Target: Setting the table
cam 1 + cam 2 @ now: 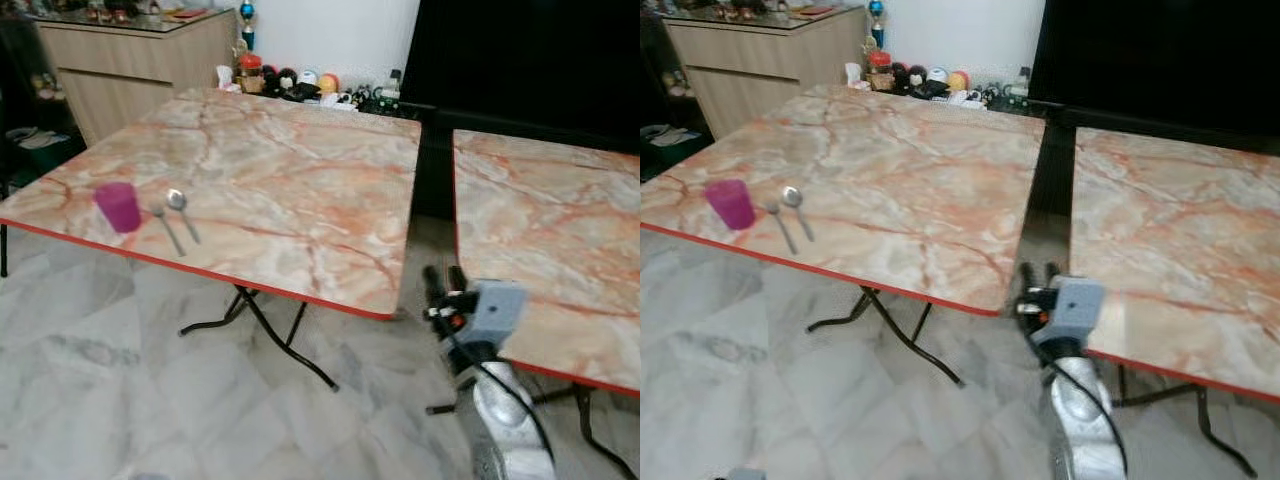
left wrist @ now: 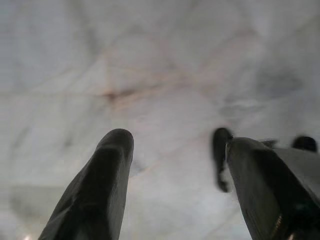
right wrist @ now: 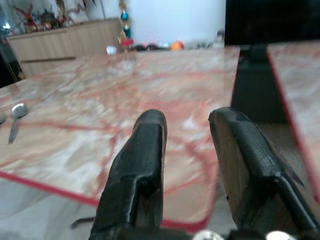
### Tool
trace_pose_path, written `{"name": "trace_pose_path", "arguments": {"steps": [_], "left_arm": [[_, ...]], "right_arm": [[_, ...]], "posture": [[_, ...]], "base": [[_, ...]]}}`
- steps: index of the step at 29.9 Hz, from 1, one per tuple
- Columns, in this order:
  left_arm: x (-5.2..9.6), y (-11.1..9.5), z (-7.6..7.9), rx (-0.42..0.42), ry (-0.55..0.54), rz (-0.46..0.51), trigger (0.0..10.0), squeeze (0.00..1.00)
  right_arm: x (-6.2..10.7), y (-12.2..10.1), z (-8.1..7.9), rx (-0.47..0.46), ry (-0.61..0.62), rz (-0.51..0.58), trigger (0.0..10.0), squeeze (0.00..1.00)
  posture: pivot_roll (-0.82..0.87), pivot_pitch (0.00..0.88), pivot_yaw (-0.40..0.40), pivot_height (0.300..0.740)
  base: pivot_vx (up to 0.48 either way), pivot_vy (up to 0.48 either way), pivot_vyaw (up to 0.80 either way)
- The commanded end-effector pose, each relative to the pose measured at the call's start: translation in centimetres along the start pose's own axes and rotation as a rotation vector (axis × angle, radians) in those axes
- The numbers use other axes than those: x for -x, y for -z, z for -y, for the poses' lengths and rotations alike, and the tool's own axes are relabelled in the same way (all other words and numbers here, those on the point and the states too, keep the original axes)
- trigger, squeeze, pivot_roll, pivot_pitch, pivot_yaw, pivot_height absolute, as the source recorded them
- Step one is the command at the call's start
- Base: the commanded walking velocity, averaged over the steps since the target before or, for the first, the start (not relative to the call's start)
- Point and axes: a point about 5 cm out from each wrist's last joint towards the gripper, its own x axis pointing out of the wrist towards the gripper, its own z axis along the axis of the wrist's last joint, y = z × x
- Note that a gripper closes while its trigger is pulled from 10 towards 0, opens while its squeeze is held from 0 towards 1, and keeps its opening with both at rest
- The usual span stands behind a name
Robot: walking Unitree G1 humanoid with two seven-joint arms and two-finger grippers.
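Now, cup: purple cup (image 1: 118, 206) near the marble surface's (image 1: 300, 180) left front corner.
Spoons: two spoons (image 1: 176, 218) just beside it.
Right gripper (image 1: 443, 283): jaws narrowly apart, empty, by the front right corner.
Left gripper (image 2: 172, 150): jaws wide, empty, over floor (image 2: 150, 60).

Marble-patterned folding table (image 1: 300, 180), red-edged — bearing a magenta cup (image 1: 118, 206), a spoon (image 1: 181, 212) and a second utensil (image 1: 165, 227) near its front-left corner.

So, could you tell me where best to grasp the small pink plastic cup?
Grip the small pink plastic cup across its side walls, coming from the table's near red edge. It stands upright by that edge; the two metal spoons crowd the side towards the table's middle.
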Motion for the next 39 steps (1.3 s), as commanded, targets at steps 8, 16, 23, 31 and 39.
{"name": "trace_pose_path", "arguments": {"steps": [8, 16, 23, 31, 39], "left_arm": [[0.5, 1.4, -0.7, 0.015, 0.003, -0.044, 10.0, 0.0], [1.0, 2.1, -1.9, 0.024, -0.015, -0.061, 10.0, 0.0], [1.0, 2.4, -1.7, 0.03, -0.014, -0.067, 10.0, 0.0], [1.1, 2.7, -1.8, 0.036, -0.02, -0.07, 10.0, 0.0], [1.3, 2.9, -2.1, 0.034, -0.024, -0.074, 10.0, 0.0]], "right_arm": [[2.4, 5.2, 4.4, -0.041, 0.205, -0.199, 10.0, 0.0], [6.3, 11.4, 7.2, -0.115, 0.453, -0.459, 10.0, 0.0], [7.8, 15.0, 7.3, -0.126, 0.419, -0.616, 10.0, 0.0], [11.2, 18.5, 6.6, -0.083, 0.391, -0.847, 10.0, 0.0], [14.8, 20.2, 6.6, -0.108, 0.47, -0.963, 10.0, 0.0]], "posture": [[-0.05, 0.088, -0.007, 0.74], [-0.04, 0.089, -0.01, 0.74], [-0.04, 0.089, -0.005, 0.74], [-0.02, 0.09, 0.006, 0.74], [-0.01, 0.092, 0.01, 0.74]], "base": [[0.0, 0.48, 0.0], [0.0, 0.48, 0.0], [0.0, 0.48, 0.0], [0.0, 0.48, 0.0], [0.0, 0.24, 0.0]]}}
